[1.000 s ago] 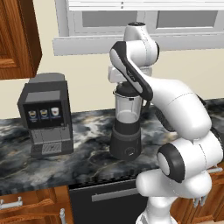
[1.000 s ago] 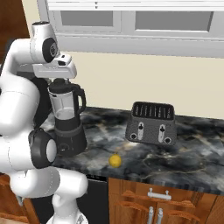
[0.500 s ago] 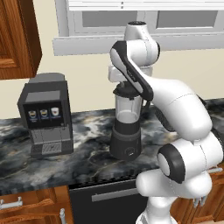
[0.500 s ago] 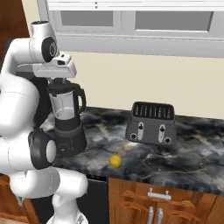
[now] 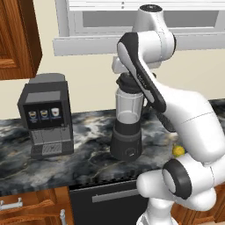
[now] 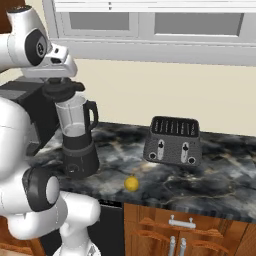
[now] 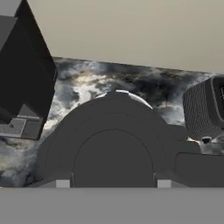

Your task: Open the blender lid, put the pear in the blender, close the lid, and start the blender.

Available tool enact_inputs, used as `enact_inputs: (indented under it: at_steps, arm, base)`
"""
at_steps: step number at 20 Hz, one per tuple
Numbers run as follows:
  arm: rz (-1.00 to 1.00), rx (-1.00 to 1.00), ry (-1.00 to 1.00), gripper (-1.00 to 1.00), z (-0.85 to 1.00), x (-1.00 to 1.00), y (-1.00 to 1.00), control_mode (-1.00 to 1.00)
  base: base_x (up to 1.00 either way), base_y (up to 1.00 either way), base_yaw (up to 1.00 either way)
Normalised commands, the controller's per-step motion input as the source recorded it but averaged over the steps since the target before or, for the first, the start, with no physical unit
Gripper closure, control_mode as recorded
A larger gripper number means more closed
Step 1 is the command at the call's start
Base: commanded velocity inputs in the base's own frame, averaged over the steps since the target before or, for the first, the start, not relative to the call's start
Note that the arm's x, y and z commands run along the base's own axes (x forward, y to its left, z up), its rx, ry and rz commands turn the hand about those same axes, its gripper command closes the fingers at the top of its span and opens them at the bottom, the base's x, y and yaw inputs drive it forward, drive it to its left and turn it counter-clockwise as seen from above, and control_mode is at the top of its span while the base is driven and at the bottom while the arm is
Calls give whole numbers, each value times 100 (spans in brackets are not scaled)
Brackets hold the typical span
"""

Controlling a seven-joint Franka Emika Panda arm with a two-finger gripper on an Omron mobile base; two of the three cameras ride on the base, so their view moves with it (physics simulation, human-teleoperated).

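The blender point(image 5: 126, 138) point(image 6: 80, 155) stands mid-counter, with a dark base, a clear jar and a black handle. Its black domed lid point(image 5: 128, 83) point(image 6: 62, 90) point(image 7: 113, 144) is held just above the jar. My gripper point(image 6: 60, 84) point(image 7: 113, 183) hangs straight down onto the lid and is closed on the raised knob. The small yellow pear point(image 5: 177, 150) point(image 6: 131, 183) lies on the counter to the right of the blender, near the front edge.
A boxy grey coffee machine point(image 5: 46, 114) point(image 7: 22, 74) stands left of the blender. A dark toaster point(image 6: 173, 141) point(image 7: 203, 109) stands at the right near the wall. The marble counter point(image 6: 220, 185) has wooden cabinets below it.
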Motion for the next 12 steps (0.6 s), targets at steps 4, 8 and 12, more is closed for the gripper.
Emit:
enact_inputs:
  at_steps: [4,8,12]
  arm:
    - [2,0,0,100,-6,-70,62,-100]
    - [2,0,1,100,-32,-56,78,-100]
    - [2,0,12,100,-53,-43,68,-100]
  base:
    - [0,0,0]
    - [0,0,0]
    - [0,0,0]
